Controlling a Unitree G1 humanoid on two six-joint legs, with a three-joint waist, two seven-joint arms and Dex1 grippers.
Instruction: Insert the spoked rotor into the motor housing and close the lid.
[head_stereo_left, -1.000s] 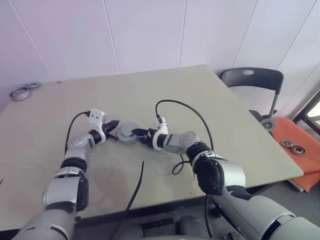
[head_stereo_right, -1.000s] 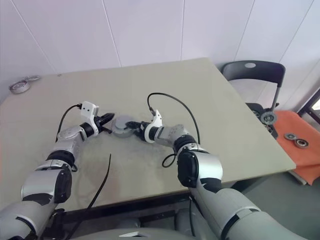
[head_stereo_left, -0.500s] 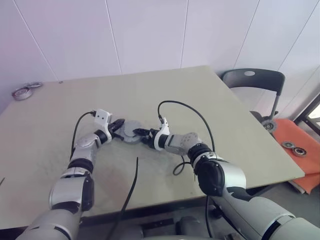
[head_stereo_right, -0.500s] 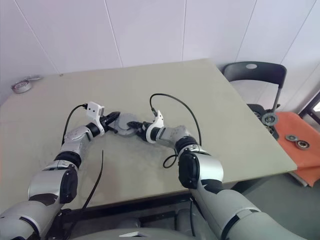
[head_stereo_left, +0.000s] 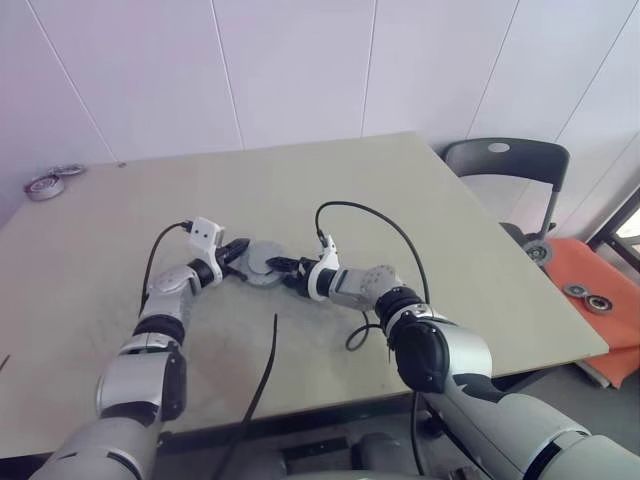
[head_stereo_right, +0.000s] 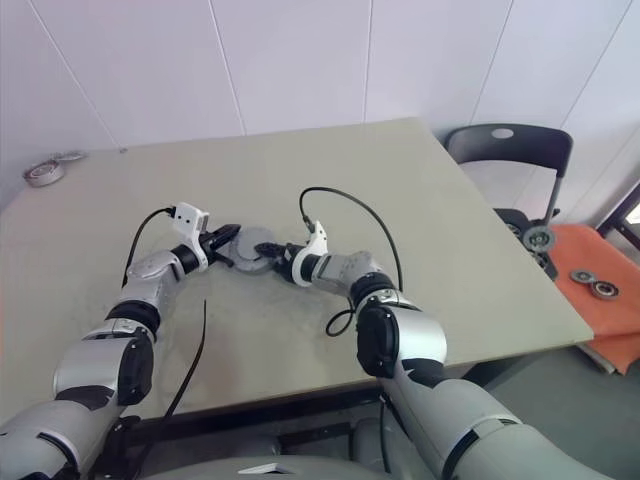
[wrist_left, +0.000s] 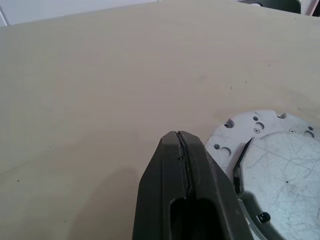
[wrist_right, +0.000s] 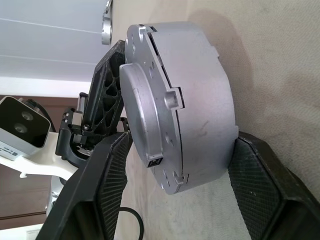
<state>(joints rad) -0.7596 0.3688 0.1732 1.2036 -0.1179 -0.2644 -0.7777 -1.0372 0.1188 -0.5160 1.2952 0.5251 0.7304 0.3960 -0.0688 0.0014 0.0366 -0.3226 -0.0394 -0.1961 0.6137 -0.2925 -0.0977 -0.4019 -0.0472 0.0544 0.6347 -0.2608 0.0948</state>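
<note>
R wrist view: housing (wrist_right: 180, 100) is a closed grey puck with lid on, sitting between the wide-spread fingers (wrist_right: 112, 170) of the R gripper (head_stereo_left: 287, 270), gripped by them. L wrist view: L gripper (wrist_left: 178, 150) fingers pressed together, just beside housing's rim. Head views: beige table (head_stereo_left: 420, 210), mid-table; white panel wall, chair (head_stereo_left: 505, 165). Windings, rotor hidden.

Metal rings (head_stereo_left: 44, 184) far table (head_stereo_left: 400, 190) corner; chair (head_stereo_left: 505, 160) beside.
</note>
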